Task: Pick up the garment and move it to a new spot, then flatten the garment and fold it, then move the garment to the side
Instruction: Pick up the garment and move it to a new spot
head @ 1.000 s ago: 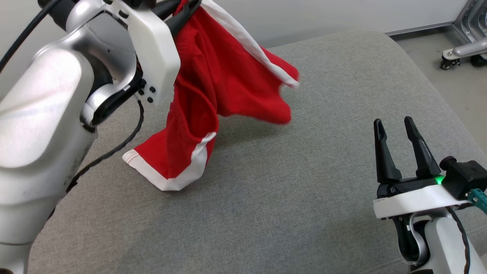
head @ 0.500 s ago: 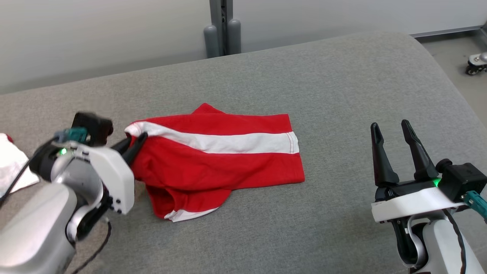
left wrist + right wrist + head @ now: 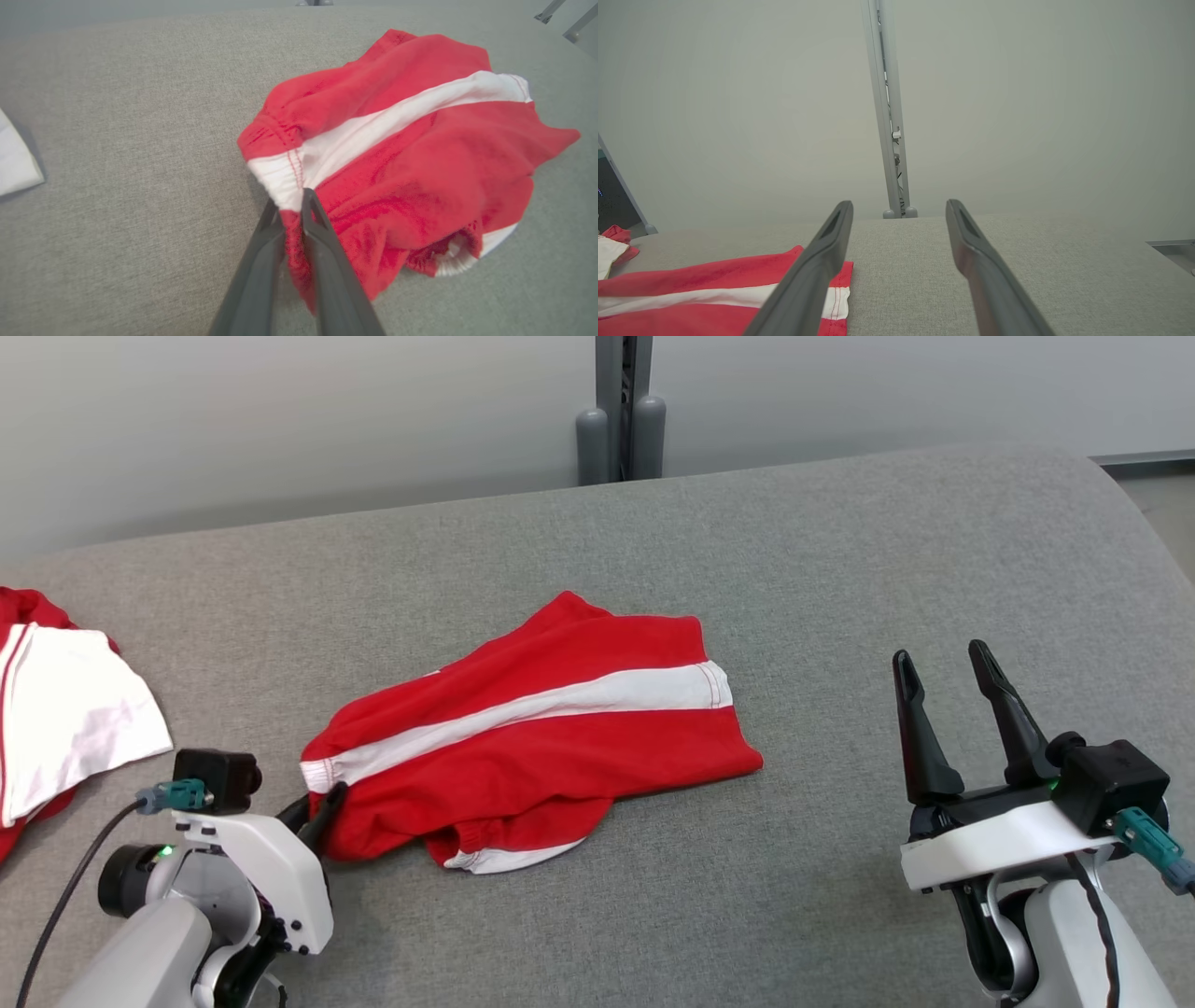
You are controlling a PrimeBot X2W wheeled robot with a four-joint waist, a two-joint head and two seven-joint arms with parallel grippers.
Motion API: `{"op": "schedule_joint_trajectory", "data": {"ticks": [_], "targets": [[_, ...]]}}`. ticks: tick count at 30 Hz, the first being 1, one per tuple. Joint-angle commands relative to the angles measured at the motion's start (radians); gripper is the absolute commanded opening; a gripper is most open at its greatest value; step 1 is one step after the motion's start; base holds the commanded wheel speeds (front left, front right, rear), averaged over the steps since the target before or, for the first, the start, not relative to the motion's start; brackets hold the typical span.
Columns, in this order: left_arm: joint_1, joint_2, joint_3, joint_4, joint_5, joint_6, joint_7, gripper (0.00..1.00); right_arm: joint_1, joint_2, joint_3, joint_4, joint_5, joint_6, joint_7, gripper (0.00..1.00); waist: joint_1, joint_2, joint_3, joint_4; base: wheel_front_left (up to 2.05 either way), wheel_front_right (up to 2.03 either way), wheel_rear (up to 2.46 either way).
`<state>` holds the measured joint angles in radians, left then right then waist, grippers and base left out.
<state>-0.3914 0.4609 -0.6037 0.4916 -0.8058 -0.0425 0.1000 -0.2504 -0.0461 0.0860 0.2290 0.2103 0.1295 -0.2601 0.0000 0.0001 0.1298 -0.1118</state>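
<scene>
The garment (image 3: 560, 747) is a pair of red shorts with a white side stripe, lying crumpled on the grey padded surface (image 3: 840, 569). My left gripper (image 3: 322, 803) sits low at the garment's left end. In the left wrist view its fingers (image 3: 261, 261) are pinched on the waistband of the garment (image 3: 420, 140), with red cloth caught between them. My right gripper (image 3: 941, 655) stands open to the right of the garment, apart from it, nothing between its fingers. In the right wrist view the right gripper (image 3: 899, 204) points over the surface, the garment (image 3: 714, 284) at lower left.
Another red and white piece of clothing (image 3: 65, 719) lies at the far left edge of the surface. A grey post (image 3: 621, 420) stands behind the surface against the pale wall. The surface rounds off at its right edge (image 3: 1144, 532).
The left arm has come down from high up to the lower left, and the garment went from hanging in the air to lying on the surface. The head camera has shifted. The right gripper stayed open.
</scene>
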Motion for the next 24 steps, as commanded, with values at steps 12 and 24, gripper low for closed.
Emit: {"op": "schedule_joint_trajectory", "data": {"ticks": [12, 24], "targets": [[-0.033, -0.023, 0.011, 0.064, 0.012, -0.007, -0.109, 1.0, 0.032, -0.008, 0.01, 0.007, 0.017, 0.002, -0.005, 1.0, 0.0, -0.0001, -0.043, 0.024, 0.0, 0.0, 0.0], [0.077, 0.036, 0.129, -0.198, 0.023, 0.177, -0.27, 1.0, 0.044, -0.008, 0.018, -0.03, 0.023, 0.002, -0.005, 1.0, 0.0, -0.0001, -0.094, 0.036, 0.0, 0.0, 0.0]]}}
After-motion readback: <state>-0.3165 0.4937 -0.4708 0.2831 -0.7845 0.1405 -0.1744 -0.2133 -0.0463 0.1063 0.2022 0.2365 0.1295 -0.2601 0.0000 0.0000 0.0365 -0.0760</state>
